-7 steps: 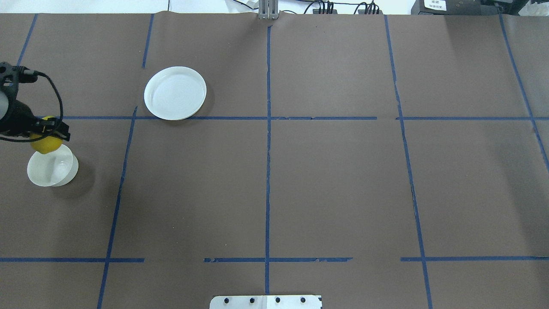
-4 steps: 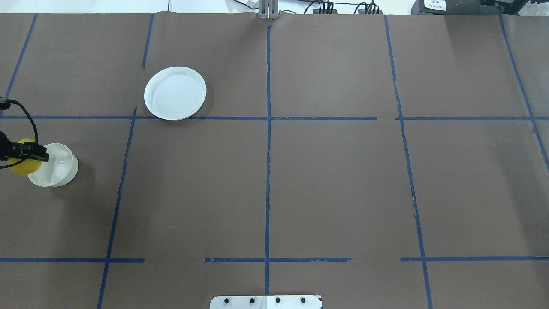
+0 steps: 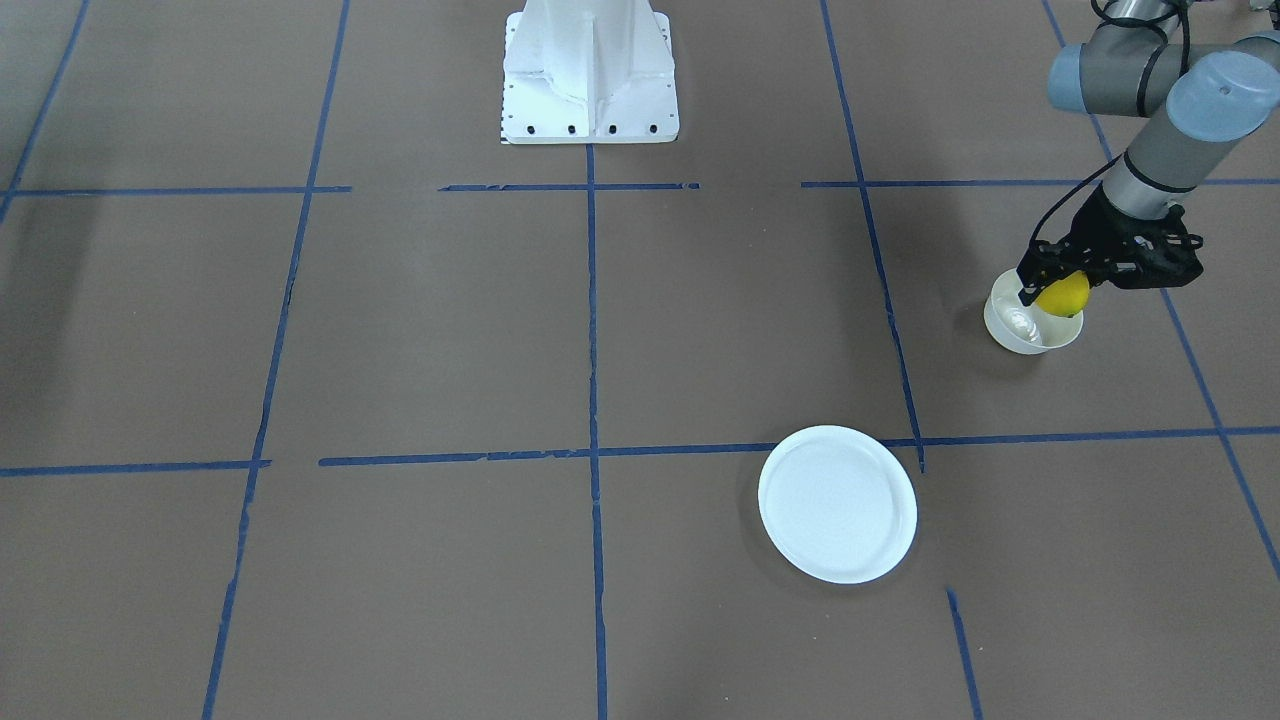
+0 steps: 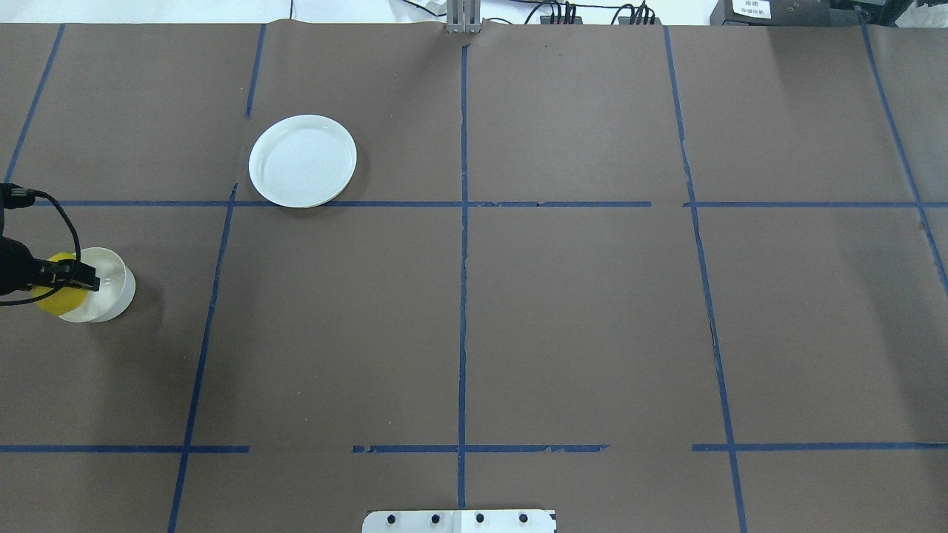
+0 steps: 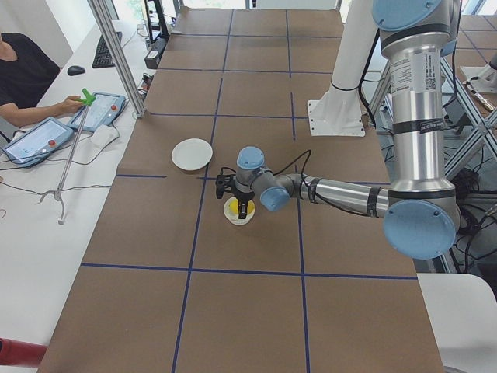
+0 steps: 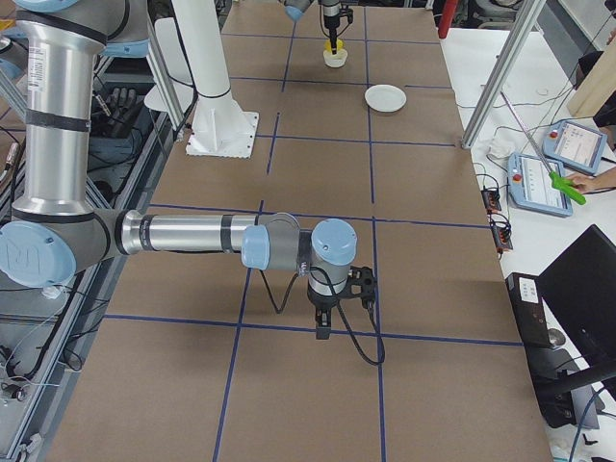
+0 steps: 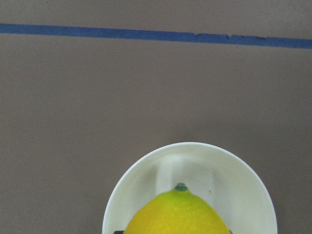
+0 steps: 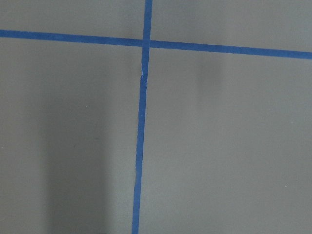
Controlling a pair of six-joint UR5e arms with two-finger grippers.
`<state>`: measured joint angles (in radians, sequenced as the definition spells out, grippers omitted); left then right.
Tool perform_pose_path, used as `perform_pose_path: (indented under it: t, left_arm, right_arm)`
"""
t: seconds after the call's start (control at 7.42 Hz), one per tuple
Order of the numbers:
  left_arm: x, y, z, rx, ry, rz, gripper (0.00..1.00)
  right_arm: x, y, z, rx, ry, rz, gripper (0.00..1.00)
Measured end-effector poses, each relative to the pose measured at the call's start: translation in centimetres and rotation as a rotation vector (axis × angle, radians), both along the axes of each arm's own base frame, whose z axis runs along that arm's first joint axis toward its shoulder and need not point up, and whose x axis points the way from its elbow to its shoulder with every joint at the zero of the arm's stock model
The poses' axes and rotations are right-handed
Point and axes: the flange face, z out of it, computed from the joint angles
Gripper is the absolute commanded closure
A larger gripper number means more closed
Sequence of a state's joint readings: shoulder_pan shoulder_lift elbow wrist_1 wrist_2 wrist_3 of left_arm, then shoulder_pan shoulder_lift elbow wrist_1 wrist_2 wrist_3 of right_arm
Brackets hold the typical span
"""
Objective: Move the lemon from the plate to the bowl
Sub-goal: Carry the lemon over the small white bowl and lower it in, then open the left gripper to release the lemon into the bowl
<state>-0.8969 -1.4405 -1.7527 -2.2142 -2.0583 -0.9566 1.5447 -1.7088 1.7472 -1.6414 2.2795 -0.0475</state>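
Holding the lemon just above the bowl, we have our left tool pinched on the fruit from both sides, its green tip pointing away from the wrist. The plate lies bare and well apart from the bowl on the table, so we judge the carry done and the release to be the step in hand. The wrist view puts the lemon over the bowl's middle, while the front view puts it nearer the rim on the arm's side. We cannot tell whether it touches the bowl's inside. Next we would want the fruit centred and low, then the fingers spread gently so it drops in without rolling over the rim. Our right tool hovers far off above the table; whether it is spread or pressed together we cannot tell.
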Motion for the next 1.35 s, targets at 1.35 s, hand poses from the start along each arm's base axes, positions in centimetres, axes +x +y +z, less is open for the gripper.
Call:
perform_pose_path:
  t: [1.35]
  left_arm:
    - [-9.8,-4.5,-2.2,0.191,-0.003,0.212,0.00]
  right_arm:
    - [0.0,0.0,0.0,0.000,0.000,0.000,0.00]
